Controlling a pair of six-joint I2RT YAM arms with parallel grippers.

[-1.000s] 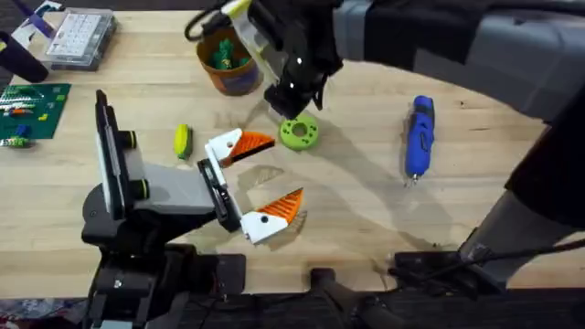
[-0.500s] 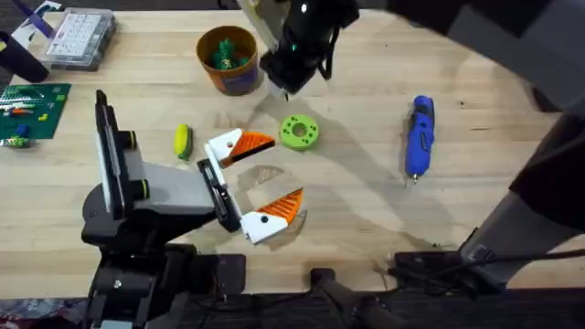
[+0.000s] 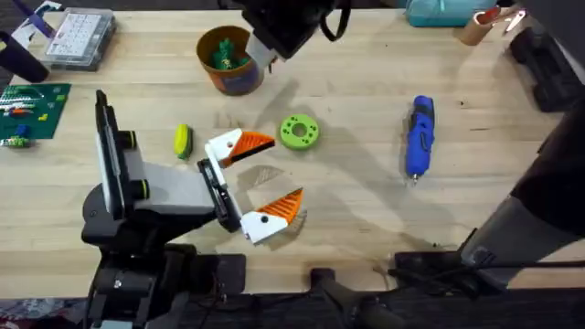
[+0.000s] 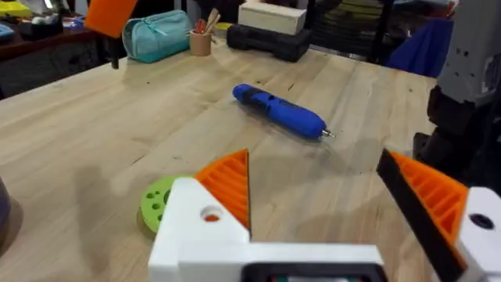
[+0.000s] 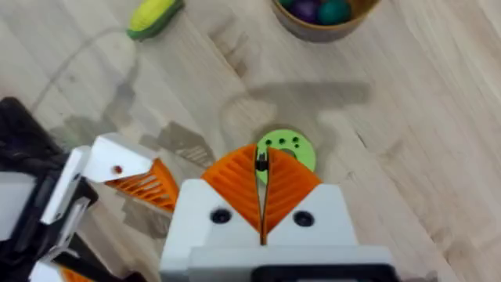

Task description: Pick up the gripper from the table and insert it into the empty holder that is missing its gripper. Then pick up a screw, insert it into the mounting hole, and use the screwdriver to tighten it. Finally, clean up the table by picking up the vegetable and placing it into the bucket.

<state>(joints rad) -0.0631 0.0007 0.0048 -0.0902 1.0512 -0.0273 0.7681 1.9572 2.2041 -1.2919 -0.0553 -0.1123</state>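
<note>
Right fingers (image 5: pixel 262 182) pinching a screw (image 5: pixel 262 162), high above bare wood

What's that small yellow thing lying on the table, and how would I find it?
Start at the big grey-and-black holder at the table's left. Just beyond it, left of the green disc, lies the vegetable: small, yellow with a green end, resembling a corn cob, the only yellow piece nearby.

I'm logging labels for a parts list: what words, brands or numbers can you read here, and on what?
None can be read.
Green circuit board: white markings, too small to read.
Clear compartment box: no legible label.
Blue screwdriver: no marking visible.
Orange bucket: purple patch, no text.
</note>
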